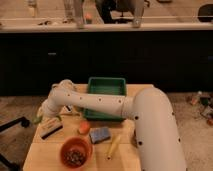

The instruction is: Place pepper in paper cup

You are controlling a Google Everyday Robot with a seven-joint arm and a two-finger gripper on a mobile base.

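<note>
Green pepper near jaws at table's left

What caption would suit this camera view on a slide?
Robot's shut claw hangs over the left side of the wooden table, green tray beyond.

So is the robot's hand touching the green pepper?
Cannot tell. The camera view shows the gripper low at the table's left edge, pepper peeking beside it, the meeting spot hidden.
</note>
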